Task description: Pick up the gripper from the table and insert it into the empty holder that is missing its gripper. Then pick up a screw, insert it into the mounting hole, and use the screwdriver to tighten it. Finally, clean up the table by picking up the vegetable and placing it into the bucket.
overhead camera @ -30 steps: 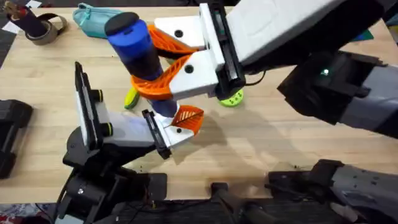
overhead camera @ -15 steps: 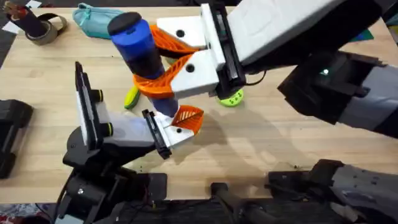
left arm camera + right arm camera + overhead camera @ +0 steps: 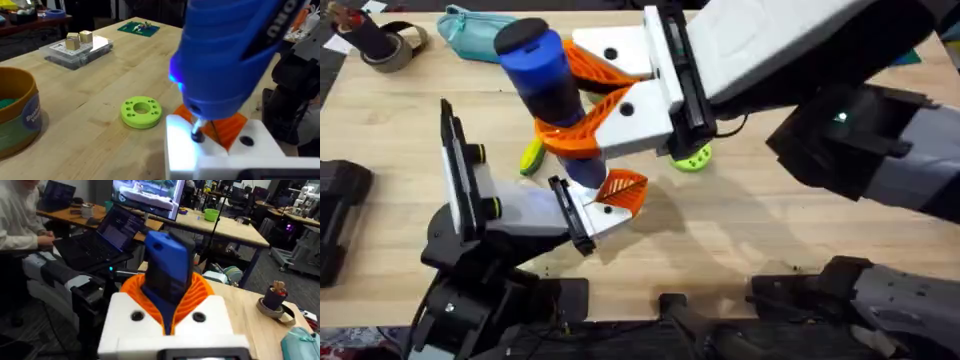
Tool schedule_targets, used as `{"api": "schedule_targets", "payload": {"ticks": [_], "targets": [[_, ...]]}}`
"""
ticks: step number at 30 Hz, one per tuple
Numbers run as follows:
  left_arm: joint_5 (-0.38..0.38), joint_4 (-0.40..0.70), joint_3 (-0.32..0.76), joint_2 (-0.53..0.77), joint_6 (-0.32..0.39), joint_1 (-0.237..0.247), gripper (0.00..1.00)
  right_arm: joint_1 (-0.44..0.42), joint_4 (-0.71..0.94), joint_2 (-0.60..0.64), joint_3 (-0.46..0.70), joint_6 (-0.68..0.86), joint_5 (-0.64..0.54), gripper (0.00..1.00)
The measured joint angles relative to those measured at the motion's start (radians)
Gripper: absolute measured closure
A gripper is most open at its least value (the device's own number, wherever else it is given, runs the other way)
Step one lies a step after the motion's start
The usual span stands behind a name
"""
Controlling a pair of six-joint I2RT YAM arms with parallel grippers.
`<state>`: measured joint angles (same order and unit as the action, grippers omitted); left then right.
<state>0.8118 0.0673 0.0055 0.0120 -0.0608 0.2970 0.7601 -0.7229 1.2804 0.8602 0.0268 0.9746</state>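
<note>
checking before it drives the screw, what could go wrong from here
1. The screwdriver is clamped mid-body in the right claw and stands tilted; its bit meets the holder at a slant, so it might slip off the screw.
2. Downward push could shift the holder, carried by the left arm.
3. The vegetable lies just beside the work and could get knocked.

Work surface: light wooden table [image 3: 770, 230], grain visible, lit from above. Right wrist view shows an open workshop behind: a laptop [image 3: 107, 237] on a dark desk, a large monitor [image 3: 147, 195] lit, further wooden benches [image 3: 235, 227] and grey floor [image 3: 300, 287]. Left wrist view shows a clear plastic box [image 3: 77, 47].
</note>
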Motion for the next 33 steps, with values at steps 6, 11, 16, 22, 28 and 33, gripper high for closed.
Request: {"api": "schedule_targets", "payload": {"ticks": [6, 11, 16, 22, 28, 33], "targets": [[0.0, 0.0, 0.0, 0.0, 0.0, 0.0, 0.984, 0.0, -0.019, 0.0, -0.002, -0.028, 0.0, 0.957], [0.0, 0.0, 0.0, 0.0, 0.0, 0.0, 0.984, 0.0, -0.019, 0.0, -0.004, -0.034, 0.0, 0.957], [0.0, 0.0, 0.0, 0.0, 0.0, 0.0, 0.984, 0.0, -0.009, 0.0, -0.004, -0.026, 0.0, 0.956], [0.0, 0.0, 0.0, 0.0, 0.0, 0.0, 0.984, 0.0, -0.009, 0.0, -0.004, -0.017, 0.0, 0.957], [0.0, 0.0, 0.0, 0.0, 0.0, 0.0, 0.984, 0.0, -0.009, 0.0, -0.005, -0.011, 0.0, 0.956], [0.0, 0.0, 0.0, 0.0, 0.0, 0.0, 0.984, 0.0, -0.005, 0.0, -0.005, -0.011, 0.0, 0.957]]}}
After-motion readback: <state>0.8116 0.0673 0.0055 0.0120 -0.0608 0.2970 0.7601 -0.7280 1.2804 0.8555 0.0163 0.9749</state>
